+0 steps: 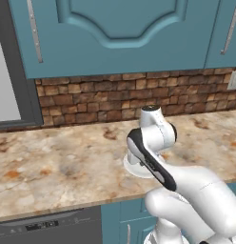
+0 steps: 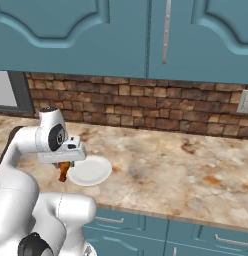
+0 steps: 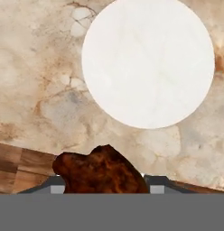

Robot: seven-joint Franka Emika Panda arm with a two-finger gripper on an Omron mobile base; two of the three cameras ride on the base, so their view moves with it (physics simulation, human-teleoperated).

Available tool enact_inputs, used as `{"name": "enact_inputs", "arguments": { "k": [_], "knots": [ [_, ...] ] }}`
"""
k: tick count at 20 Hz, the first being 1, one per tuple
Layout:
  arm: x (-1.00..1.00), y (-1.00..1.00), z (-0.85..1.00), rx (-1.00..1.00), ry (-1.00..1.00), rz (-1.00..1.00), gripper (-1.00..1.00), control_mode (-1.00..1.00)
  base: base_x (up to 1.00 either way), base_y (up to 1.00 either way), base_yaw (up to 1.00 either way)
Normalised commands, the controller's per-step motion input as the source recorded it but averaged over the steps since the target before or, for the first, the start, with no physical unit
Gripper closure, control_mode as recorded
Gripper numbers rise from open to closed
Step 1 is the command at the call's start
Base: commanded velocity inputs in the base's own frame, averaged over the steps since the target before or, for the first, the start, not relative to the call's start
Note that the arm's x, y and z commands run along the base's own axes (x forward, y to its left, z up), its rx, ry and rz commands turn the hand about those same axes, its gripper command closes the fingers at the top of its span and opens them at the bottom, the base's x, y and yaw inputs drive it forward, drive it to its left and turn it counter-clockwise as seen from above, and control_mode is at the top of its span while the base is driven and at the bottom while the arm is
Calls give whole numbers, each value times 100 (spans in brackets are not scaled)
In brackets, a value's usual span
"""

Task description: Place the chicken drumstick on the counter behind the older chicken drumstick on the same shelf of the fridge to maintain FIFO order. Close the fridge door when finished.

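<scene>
The pincer (image 2: 64,169) is closed around the chicken drumstick (image 3: 101,170), which hangs between its tips above the counter (image 3: 37,90), with a white plate (image 3: 147,61) just ahead of it. The drumstick looks light, irregular and probably greasy, so a hold across its thick meaty part seems safest.

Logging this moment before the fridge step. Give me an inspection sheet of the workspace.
Surface: counter, beige stone with rust marbling, teal fronts below.
Job's things: drumstick, dark reddish-brown, up off the counter in the gripper; it hangs below the hand in the right base view.
Clutter: white plate, bare, lying flat on the counter beside the gripper.
Grippers: gripper shut on the drumstick, above the counter's front edge.
Cables: nothing seen.
Surroundings: brick backsplash, teal wall cabinets, outlet on the wall, dark appliance panel under the counter.
</scene>
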Motion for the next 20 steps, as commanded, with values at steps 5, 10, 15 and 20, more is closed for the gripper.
{"name": "enact_inputs", "arguments": {
  "k": [5, 10, 15, 20],
  "knots": [
    [-25, 0, 87, 2, -16, 0, 100, -100, 0, 0, 0],
    [-3, 0, 95, 0, -21, 0, 100, -100, 0, 0, 0],
    [-18, 0, 67, 0, -14, 0, 100, -100, 0, 0, 0],
    [-18, 4, 8, -3, -2, 1, 100, -100, 0, 0, 0]
  ]
}}
